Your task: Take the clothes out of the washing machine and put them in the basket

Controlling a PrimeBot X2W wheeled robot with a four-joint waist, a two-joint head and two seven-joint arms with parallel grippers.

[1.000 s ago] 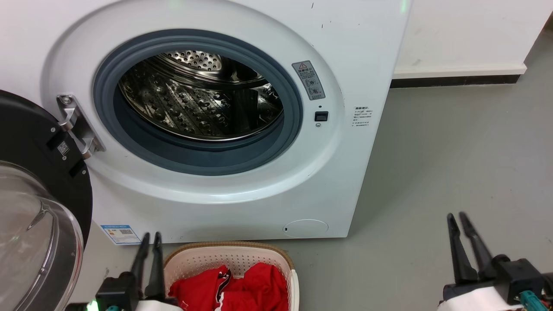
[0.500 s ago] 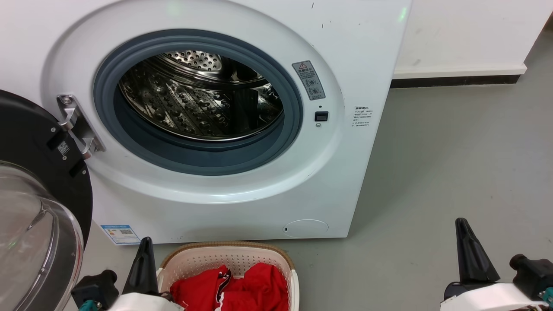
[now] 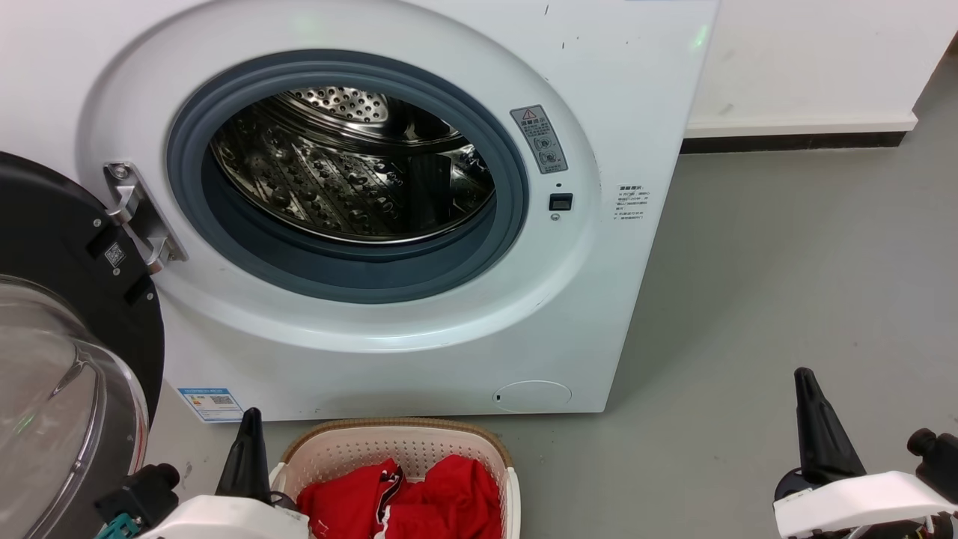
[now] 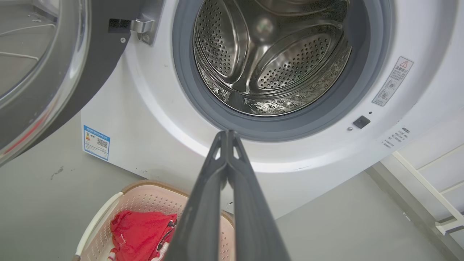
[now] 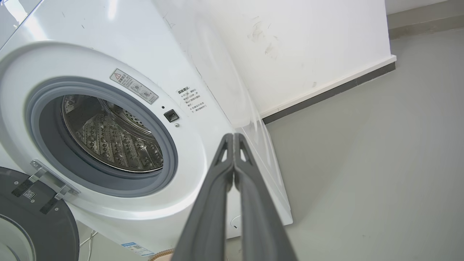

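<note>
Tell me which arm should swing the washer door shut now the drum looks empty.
Left, probably. The left claw sits shut beside the open door, hinged on the left of the washing machine. The right claw, also shut, is over floor past its other side.

- The head camera sits high and close, facing forward and down at the front of the washing machine (image 3: 621,112). The open door (image 3: 52,224) is at the left, and the basket (image 3: 397,427) is at the near edge.
- The left wrist camera sits low beside the basket. It is tilted up along the left gripper (image 4: 226,135) and looks straight into the drum (image 4: 275,61), from nearer than the head camera.
- The right wrist camera stands off to the right and is rolled sideways. It looks along the right gripper (image 5: 233,137) at the machine's front and right flank, the wall (image 5: 308,43) and the floor (image 5: 380,163).
- All three views share the porthole (image 3: 516,187), drum and door. The head and left wrist views also share the basket.
</note>
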